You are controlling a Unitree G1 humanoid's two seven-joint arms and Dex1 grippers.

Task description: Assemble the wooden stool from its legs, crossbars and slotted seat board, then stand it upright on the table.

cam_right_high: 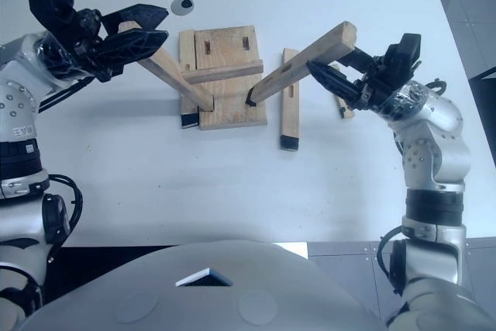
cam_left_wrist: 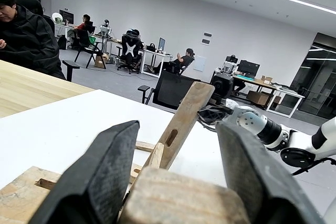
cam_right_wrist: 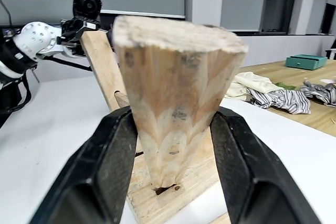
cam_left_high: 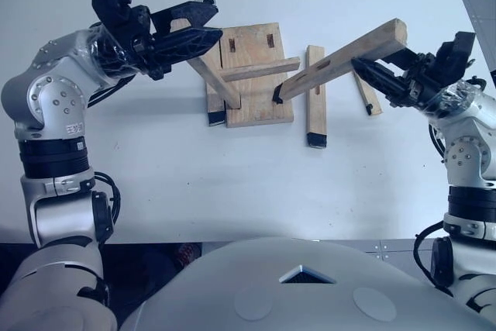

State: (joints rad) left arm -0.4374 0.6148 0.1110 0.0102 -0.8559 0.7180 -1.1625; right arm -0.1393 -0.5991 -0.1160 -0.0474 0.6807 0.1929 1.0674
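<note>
Pale wood makes up all of the work here. The slotted seat board [cam_left_high: 263,110] lies flat on the white tabletop [cam_left_high: 232,191] between our arms, and the two slots we can see are along its far side. We judge that we are at the leg-fitting step, with nothing yet stood upright. Our left gripper [cam_left_high: 217,23] has its fingers pinching the upper end of one leg [cam_left_high: 218,75]. That leg's long axis slopes from high at the far left down toward us and to the right, with its lower end over the near-left part of the board. Our right gripper [cam_left_high: 377,63] has its fingers clamped on the top of a second leg [cam_left_high: 333,63], which slopes the opposite way. It runs from high on the right down leftward to a dark-tipped end at the board's right side, and that tip is at a near slot. A crossbar [cam_left_high: 263,69] runs roughly left to right between the two held legs. A third leg [cam_left_high: 315,98] lies flat just right of the board, its length pointing toward us, and a short bar [cam_left_high: 368,100] lies near the right gripper. Next, we think, the crossbar needs joining to the right held leg, since both held legs' lower ends are already at the board's near slots.
</note>
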